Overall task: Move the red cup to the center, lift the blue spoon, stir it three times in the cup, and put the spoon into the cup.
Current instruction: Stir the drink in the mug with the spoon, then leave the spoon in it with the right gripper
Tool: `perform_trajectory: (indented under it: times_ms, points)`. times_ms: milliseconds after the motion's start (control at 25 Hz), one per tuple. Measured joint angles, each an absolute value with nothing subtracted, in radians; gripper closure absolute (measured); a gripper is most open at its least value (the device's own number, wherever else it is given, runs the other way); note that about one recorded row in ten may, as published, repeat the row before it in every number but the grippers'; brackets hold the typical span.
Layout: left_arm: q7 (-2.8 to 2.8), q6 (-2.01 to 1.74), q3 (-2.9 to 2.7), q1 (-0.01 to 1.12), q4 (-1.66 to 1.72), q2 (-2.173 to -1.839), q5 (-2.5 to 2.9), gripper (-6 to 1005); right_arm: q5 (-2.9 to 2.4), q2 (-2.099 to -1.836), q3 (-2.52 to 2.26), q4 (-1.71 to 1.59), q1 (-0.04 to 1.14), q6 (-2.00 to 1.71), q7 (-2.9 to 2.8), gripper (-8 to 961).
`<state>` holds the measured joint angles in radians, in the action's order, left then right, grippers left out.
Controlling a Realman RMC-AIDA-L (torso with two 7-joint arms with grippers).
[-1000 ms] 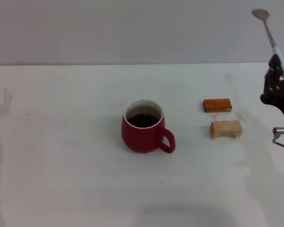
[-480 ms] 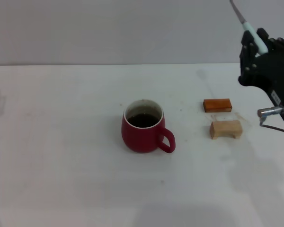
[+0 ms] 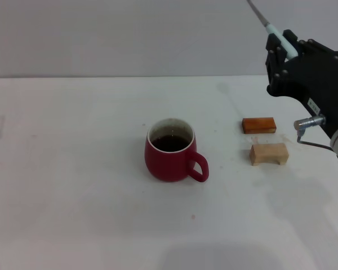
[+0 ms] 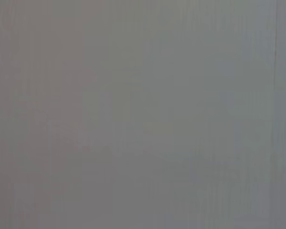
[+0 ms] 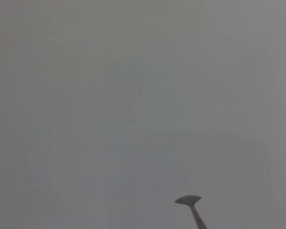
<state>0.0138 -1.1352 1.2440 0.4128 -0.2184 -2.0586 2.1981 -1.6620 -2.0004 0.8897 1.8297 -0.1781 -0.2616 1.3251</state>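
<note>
One gripper at work: the right gripper [image 3: 283, 46], high at the upper right of the head view, clamped on the pale handle of the blue spoon [image 3: 268, 25], with the metal neck slanting up and left out of the top edge. Bowl end uppermost, seen alone in the right wrist view [image 5: 188, 200] against blank grey. No sign of the left gripper anywhere; its wrist view blank.

Main risk from here, as a judgement: spoon pointing bowl-up, so a large wrist turn needed before any stirring. Thin, smooth handle held near its end, hence liable to pivot or slip between the fingers during that turn. Possible too: a bowl coming down off-line, striking the rim and tipping or splashing the dark liquid.

Red cup [image 3: 170, 152] upright near the centre of the frame, handle toward lower right, well apart from the gripper, down and to its left. Orange-brown block [image 3: 258, 125] and pale wooden block [image 3: 268, 153] between the two, below the gripper.
</note>
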Motion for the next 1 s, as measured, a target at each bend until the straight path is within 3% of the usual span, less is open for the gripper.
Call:
perform_trajectory:
  times_ms: [480,1000]
  points:
    - [0.014,-1.135,1.244,0.410,-0.220,-2.060,2.198,140,-1.670,-2.065,1.061,1.798,-0.146,0.030,1.320,795]
    - [0.014,-1.135,1.244,0.405,-0.226,-2.060,2.198,140,-1.882,-2.078,1.134,1.742,-0.064,0.111,1.148,794]
